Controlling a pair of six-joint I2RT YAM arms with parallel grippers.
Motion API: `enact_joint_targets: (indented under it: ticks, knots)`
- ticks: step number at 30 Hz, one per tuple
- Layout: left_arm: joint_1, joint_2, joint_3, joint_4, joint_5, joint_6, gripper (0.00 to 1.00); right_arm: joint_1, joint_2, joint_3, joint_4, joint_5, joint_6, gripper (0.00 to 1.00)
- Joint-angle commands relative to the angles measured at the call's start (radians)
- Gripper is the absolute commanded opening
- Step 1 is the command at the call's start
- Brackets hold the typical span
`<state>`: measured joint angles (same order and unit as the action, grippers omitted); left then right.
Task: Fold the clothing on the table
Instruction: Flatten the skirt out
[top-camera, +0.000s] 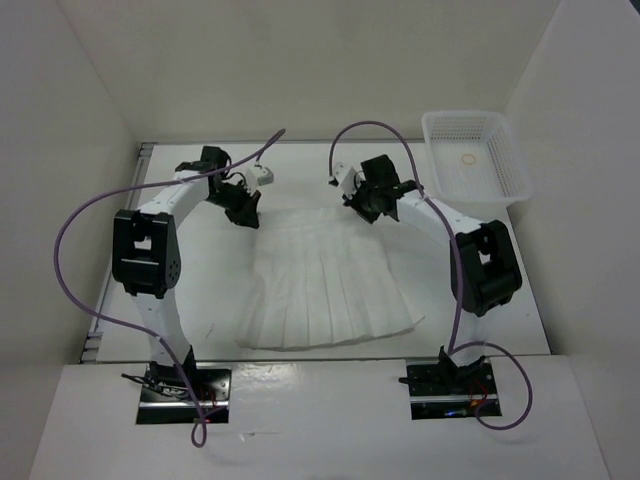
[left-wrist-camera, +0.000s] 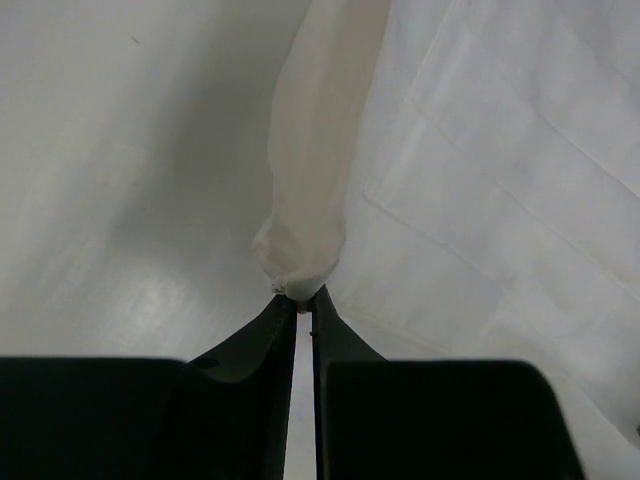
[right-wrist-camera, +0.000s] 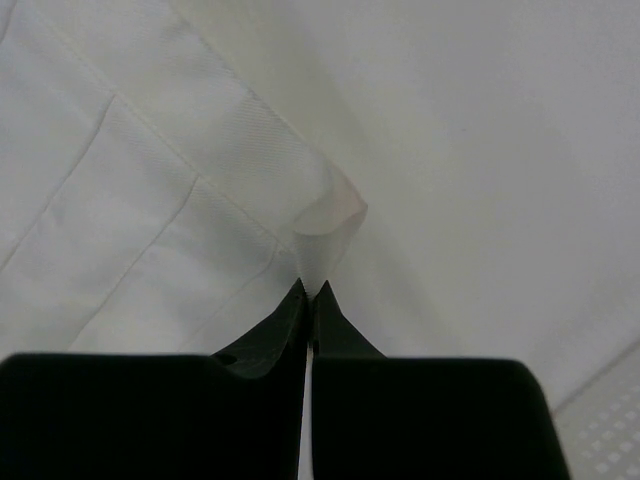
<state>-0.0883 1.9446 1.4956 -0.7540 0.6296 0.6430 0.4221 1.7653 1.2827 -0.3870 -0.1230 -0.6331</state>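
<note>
Now your left gripper (left-wrist-camera: 302, 298) is clamped on a bunched waistband corner of the skirt (top-camera: 325, 285), and your right gripper (right-wrist-camera: 312, 290) pinches the other corner. The skirt is held up at the waistband over the middle of the table (top-camera: 205, 275), hem toward the arm bases. Lay both corners down level, away from the hem, and let go together, so the pleats don't skew. From above, the wrists hide both grips, and white cloth on white blurs the edges.

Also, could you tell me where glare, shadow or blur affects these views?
Top external: even light, the skirt barely contrasts with the table. Left wrist: soft sheen on the table, grey shadow beside the pinched fabric, left hand a featureless black silhouette. Right wrist: pleats and weave crisp, right hand equally dark.
</note>
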Motion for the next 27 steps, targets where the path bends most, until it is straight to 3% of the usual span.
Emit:
enact_joint_targets:
  ticks: [1, 6, 7, 9, 10, 11, 13, 14, 16, 18, 22, 27]
  knots:
    - [0.018, 0.025, 0.118, 0.037, -0.062, -0.084, 0.13, -0.068, 0.092, 0.133, 0.053, 0.137, 0.024, 0.0]
    - [0.018, 0.132, 0.259, 0.027, -0.091, -0.126, 0.14, -0.088, 0.204, 0.268, 0.043, 0.157, 0.042, 0.0]
    - [0.018, 0.148, 0.279, 0.027, -0.091, -0.14, 0.16, -0.088, 0.232, 0.282, 0.028, 0.157, 0.042, 0.04]
    - [0.018, 0.188, 0.33, 0.027, -0.091, -0.149, 0.21, -0.088, 0.243, 0.306, 0.028, 0.166, 0.061, 0.3]
    - [0.018, 0.207, 0.344, 0.027, -0.091, -0.149, 0.34, -0.088, 0.258, 0.306, 0.028, 0.166, 0.072, 0.47]
    - [0.018, 0.217, 0.356, 0.027, -0.091, -0.163, 0.4, -0.088, 0.258, 0.306, 0.028, 0.166, 0.072, 0.57]
    - [0.018, 0.227, 0.387, 0.027, -0.103, -0.178, 0.47, -0.088, 0.258, 0.306, 0.04, 0.166, 0.084, 0.64]
    - [0.018, 0.228, 0.387, 0.027, -0.114, -0.19, 0.64, -0.088, 0.258, 0.306, 0.049, 0.166, 0.099, 0.71]
    - [0.027, 0.218, 0.414, 0.038, -0.125, -0.2, 0.88, -0.098, 0.24, 0.306, 0.059, 0.177, 0.114, 0.74]
    - [0.027, 0.194, 0.414, 0.057, -0.134, -0.242, 0.96, -0.12, 0.2, 0.306, 0.059, 0.177, 0.139, 0.74]
    - [0.058, 0.096, 0.371, 0.143, -0.175, -0.353, 1.0, -0.176, 0.145, 0.306, 0.069, 0.12, 0.225, 0.74]
    - [0.082, 0.063, 0.217, 0.24, -0.071, -0.529, 1.0, -0.239, 0.141, 0.316, 0.069, 0.01, 0.346, 0.73]
